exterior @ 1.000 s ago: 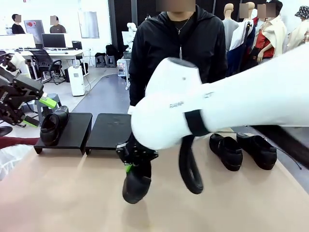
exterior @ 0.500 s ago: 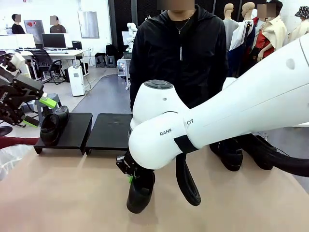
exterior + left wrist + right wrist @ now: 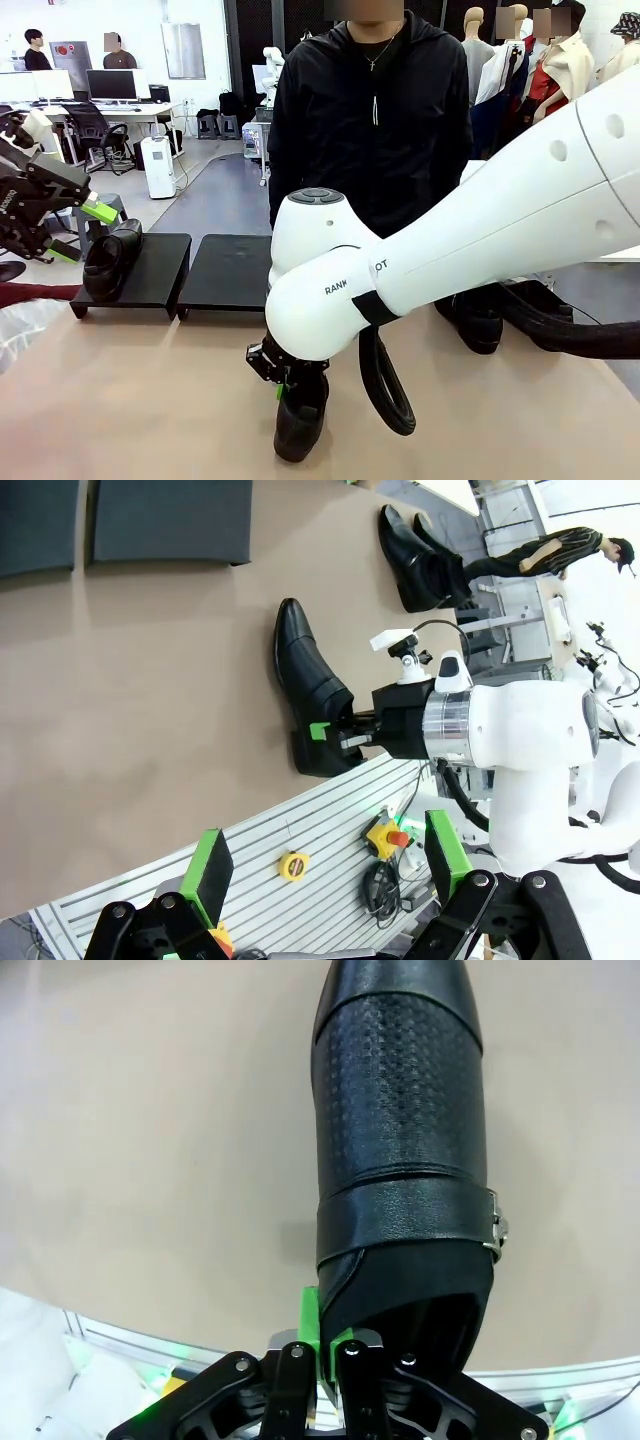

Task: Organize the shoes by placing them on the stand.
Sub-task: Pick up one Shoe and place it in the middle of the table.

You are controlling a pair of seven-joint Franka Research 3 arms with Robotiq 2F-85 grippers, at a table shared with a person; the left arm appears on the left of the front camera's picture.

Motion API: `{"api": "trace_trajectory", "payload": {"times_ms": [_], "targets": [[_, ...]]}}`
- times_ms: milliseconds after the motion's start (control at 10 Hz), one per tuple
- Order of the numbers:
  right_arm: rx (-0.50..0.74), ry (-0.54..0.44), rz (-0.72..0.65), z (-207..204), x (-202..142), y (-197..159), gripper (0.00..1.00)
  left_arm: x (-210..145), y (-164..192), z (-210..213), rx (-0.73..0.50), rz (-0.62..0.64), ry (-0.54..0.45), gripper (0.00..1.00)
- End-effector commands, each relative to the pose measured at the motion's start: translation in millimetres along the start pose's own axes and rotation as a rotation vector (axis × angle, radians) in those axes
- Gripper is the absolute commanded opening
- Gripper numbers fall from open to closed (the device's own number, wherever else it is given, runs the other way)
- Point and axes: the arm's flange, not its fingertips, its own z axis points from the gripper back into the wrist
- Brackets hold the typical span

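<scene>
The right gripper [image 3: 322,1332], jaws pinching the heel rim of a black loafer [image 3: 400,1130], is holding it toe-outward low over the table [image 3: 130,400], near the robot's edge and well short of the stand [image 3: 235,272]. The glossy leather is looking slick and the collar soft, so the stiffer heel back is probably offering the surest hold on this light loafer.

"RANK", "OT" on right arm [image 3: 450,250]
</scene>
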Motion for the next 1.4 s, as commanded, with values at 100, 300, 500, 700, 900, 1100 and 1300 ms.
{"api": "trace_trajectory", "payload": {"times_ms": [100, 300, 500, 700, 900, 1100, 1300], "targets": [[0.016, -0.009, 0.03, 10.4, 4.2, 8.3, 1.0, -0.8, 2.7, 1.7, -0.002, -0.014, 0.004, 1.0], [0.046, -0.023, 0.052, 25.8, -0.7, 5.0, 1.0, -0.8, 2.7, 1.7, -0.002, -0.014, 0.004, 1.0], [0.115, -0.059, 0.13, 74.1, -13.2, -18.3, 1.0, -0.8, 2.7, 1.7, -0.002, -0.014, 0.004, 1.0], [0.219, -0.072, 0.189, 144.6, -24.6, -99.0, 1.0, -0.8, 2.7, 1.7, -0.002, -0.014, 0.004, 1.0], [0.397, -0.003, 0.209, 196.1, -29.8, -213.9, 1.0, -0.8, 2.7, 1.7, -0.002, -0.014, 0.004, 1.0], [0.57, 0.042, 0.116, 226.2, -37.4, -332.3, 1.0, -0.8, 2.7, 1.7, -0.002, -0.014, 0.004, 1.0], [0.739, 0.052, -0.118, 206.3, -38.4, -416.1, 1.0, -0.8, 2.7, 1.7, -0.002, -0.014, 0.004, 1.0]]}}
